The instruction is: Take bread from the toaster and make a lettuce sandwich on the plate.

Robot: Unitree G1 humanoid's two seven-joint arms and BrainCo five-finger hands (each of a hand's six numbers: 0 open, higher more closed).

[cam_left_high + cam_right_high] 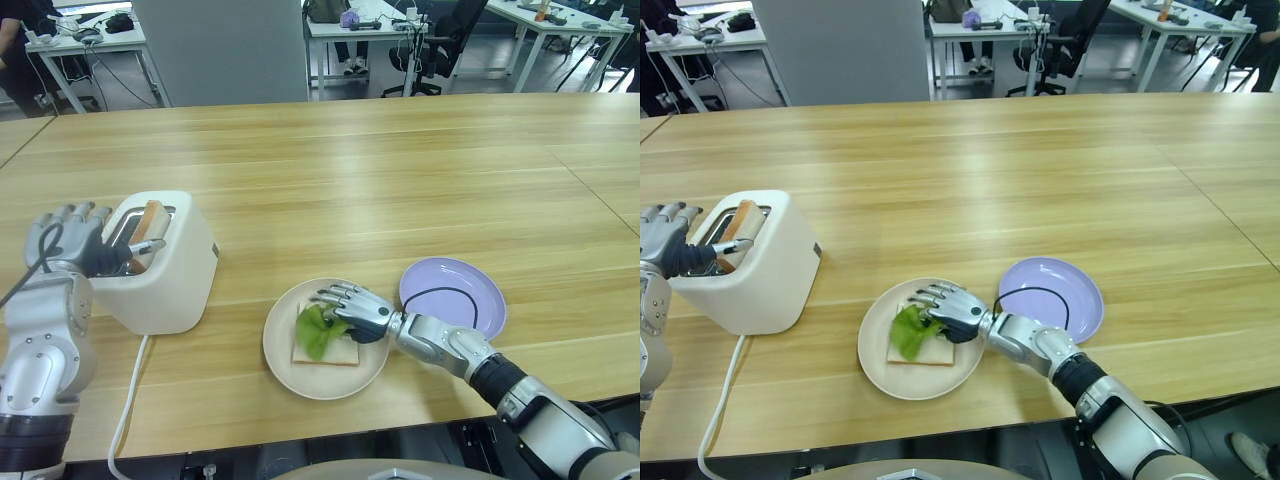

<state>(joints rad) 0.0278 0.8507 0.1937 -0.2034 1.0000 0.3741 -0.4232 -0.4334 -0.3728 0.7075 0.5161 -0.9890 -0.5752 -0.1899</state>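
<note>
Right hand is nearest, low over the plate, lying on the right edge of the lettuce. I can't tell whether it's pinching the leaf or just resting on it. Lettuce sits on the slice, and the slice lies flat on the plate, slightly left of centre.

Handling, my read:
- Lettuce: near weightless, floppy, crumpled. It will stick to the hand and lift off on retreat. I'd pinch it at an edge, never press from above.
- Slice: light, soft, dents easily. It already lies flat, so leave it.
- Toast: stands upright in the toaster, top edge just proud of the slot. It's stiffer than the slice but crumbly, and only that top strip is there to grab. I'd pinch across the faces and pull straight up, otherwise it jams on the slot.
- Toaster: looks light enough to skid if the pull goes sideways.

Left hand is just beside the toaster's left side, fingers spread and pointing forward, holding nothing. One digit points at the slot, close to the toast, but contact is unclear.

Purple plate sits just right of the right hand.
</note>
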